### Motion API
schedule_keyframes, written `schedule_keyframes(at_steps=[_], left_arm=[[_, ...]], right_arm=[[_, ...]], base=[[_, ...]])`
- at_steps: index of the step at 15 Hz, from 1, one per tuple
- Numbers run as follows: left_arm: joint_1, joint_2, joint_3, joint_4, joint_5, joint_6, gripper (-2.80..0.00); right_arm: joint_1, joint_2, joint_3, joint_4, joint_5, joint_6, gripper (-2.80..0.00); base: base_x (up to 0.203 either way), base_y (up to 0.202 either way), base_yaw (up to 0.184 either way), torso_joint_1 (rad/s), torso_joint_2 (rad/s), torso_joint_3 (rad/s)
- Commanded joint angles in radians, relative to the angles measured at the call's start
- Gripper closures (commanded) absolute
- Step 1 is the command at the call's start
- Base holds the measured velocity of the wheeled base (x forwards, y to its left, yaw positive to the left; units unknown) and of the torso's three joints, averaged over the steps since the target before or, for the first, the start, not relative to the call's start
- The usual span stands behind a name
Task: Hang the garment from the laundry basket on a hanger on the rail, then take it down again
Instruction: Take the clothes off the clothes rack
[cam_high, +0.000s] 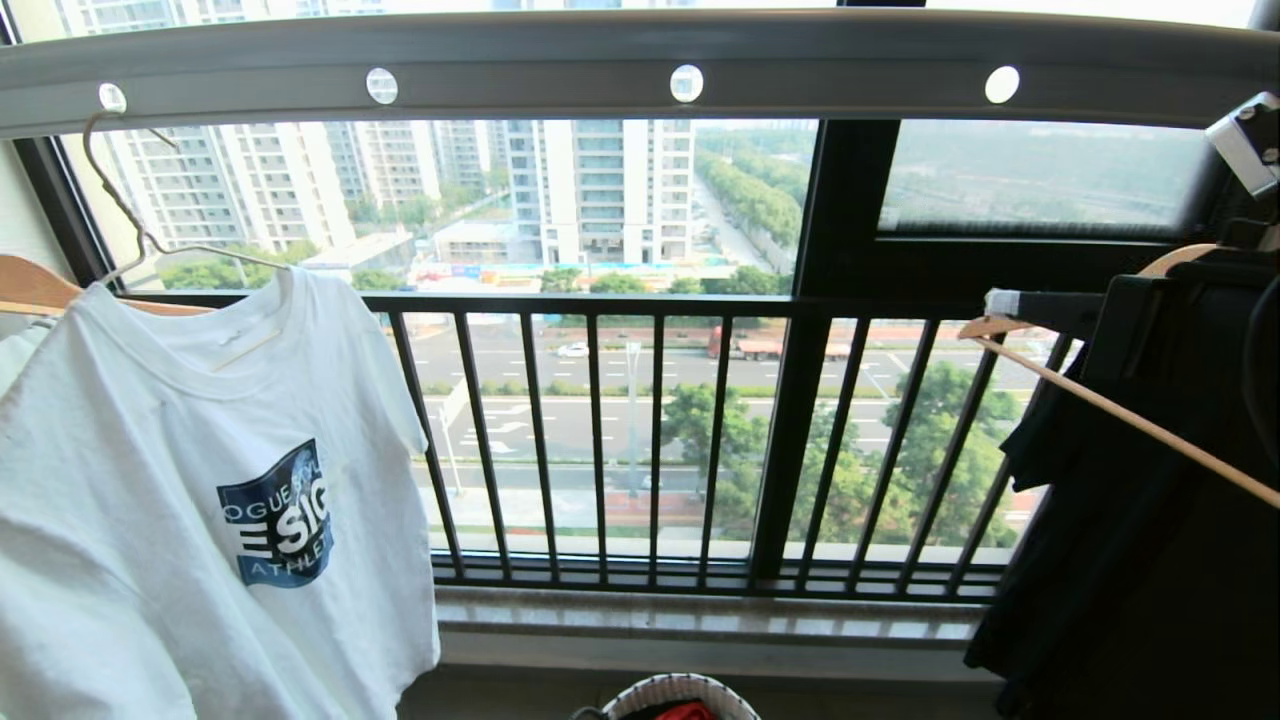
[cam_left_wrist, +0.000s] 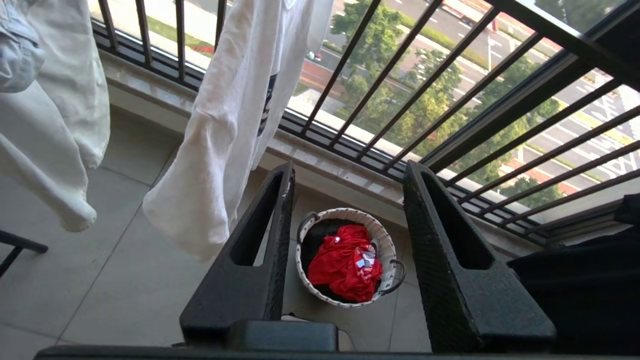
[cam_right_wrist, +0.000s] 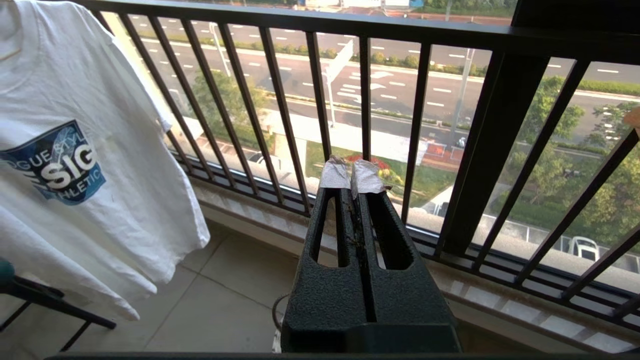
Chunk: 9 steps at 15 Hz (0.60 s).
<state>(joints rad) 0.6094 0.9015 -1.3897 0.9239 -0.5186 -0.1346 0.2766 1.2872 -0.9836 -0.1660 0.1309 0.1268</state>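
Note:
The white T-shirt garment (cam_high: 180, 480) with its blue chest logo hangs at the left on the thin cream hanger (cam_high: 125, 205). The hanger's hook sits in a hole of the grey rail (cam_high: 550, 60). In the left wrist view the garment (cam_left_wrist: 225, 130) hangs just beside my left gripper (cam_left_wrist: 350, 170), which is open and empty. Far below, between its fingers, stands the laundry basket (cam_left_wrist: 386, 240), whose rim also shows at the head view's lower edge (cam_high: 680, 688). My right gripper (cam_right_wrist: 352, 175) is shut on nothing and shows at the right of the head view (cam_high: 1000, 302), pointing at the window railing.
A red garment (cam_left_wrist: 345, 262) lies in the basket. A black garment (cam_high: 1150, 520) hangs on a wooden hanger (cam_high: 1120, 410) at the right. A pale garment (cam_left_wrist: 50, 125) hangs left of the T-shirt. The black barred railing (cam_high: 650, 440) closes the balcony ahead.

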Motion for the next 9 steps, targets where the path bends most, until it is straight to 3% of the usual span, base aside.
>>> schedule_keyframes(at_steps=[1,5,9], left_arm=[[0.001,0.003,-0.025,0.044,0.068,-0.008,0.00],[-0.014,-0.024,0.000,0.104,0.071,0.001,0.00],[-0.119,-0.006,-0.006,0.091,0.069,0.007,0.00]], right_arm=[[0.004,0.015,0.000,0.005,0.003,0.001,0.00],[0.004,0.025,-0.001,0.006,0.003,0.001,0.00],[0.004,0.046,-0.001,0.006,0.003,0.001,0.00]], base=[[0.000,0.000,0.000,0.000,0.00,0.000],[0.000,0.000,0.000,0.000,0.00,0.000],[0.000,0.000,0.000,0.000,0.00,0.000]])
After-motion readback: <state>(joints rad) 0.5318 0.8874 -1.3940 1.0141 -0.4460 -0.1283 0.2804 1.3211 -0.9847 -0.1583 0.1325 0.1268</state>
